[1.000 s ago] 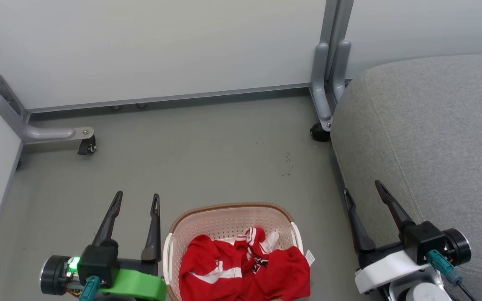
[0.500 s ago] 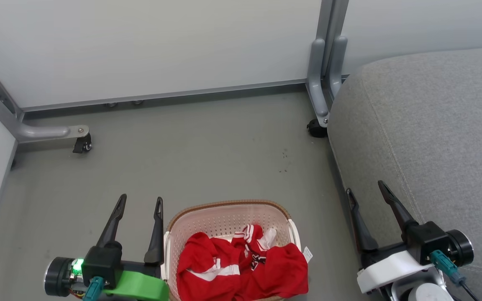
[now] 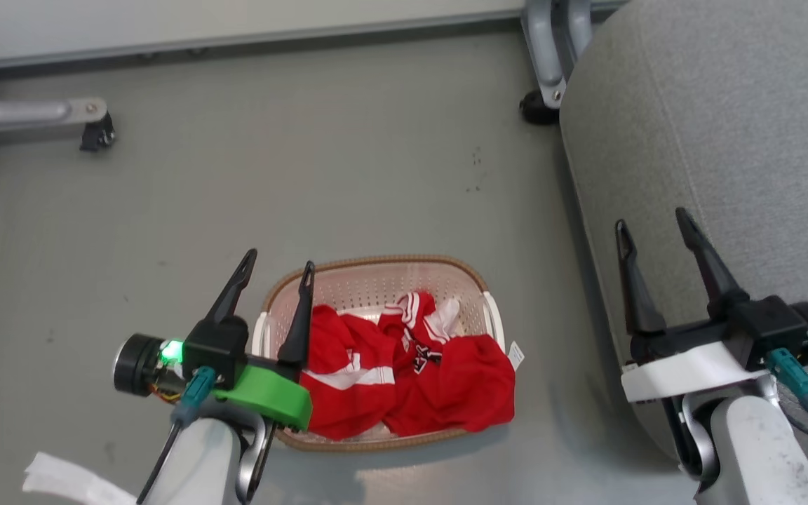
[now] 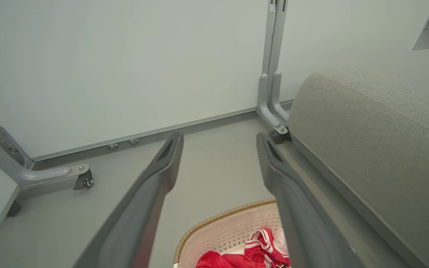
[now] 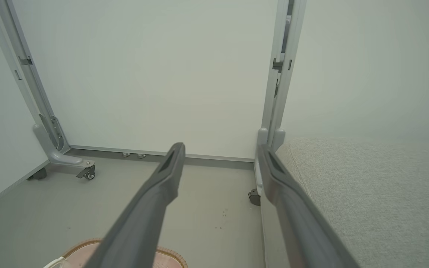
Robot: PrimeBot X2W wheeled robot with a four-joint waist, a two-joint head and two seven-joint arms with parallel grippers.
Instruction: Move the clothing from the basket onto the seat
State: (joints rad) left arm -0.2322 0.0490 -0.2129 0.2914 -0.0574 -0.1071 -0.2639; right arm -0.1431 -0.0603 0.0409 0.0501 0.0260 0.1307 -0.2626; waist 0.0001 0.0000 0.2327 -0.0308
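The red clothing (image 3: 404, 368) with white stripes lies bunched in the cream basket (image 3: 376, 273) on the floor, low in the head view. My left gripper (image 3: 278, 261) is open above the basket's left rim, its right finger over the rim's edge, nothing between the fingers. My right gripper (image 3: 653, 221) is open over the front-left edge of the grey seat (image 3: 726, 140), holding nothing. In the left wrist view the basket (image 4: 222, 234) and clothing (image 4: 259, 249) sit at the bottom between my open fingers, with the seat (image 4: 378, 134) to the right. The right wrist view shows the basket rim (image 5: 88, 247) and the seat (image 5: 367, 186).
A grey partition foot with a caster (image 3: 99, 133) stands at the far left. Another partition post and caster (image 3: 537, 105) sit against the seat's far corner. A white partition wall (image 4: 125, 74) closes off the back. A white tag (image 3: 515, 354) hangs off the basket's right side.
The head camera has tilted down, so the whole scene has slid up the picture. My left gripper now stands over the basket's left rim instead of beside it. Both grippers stay open.
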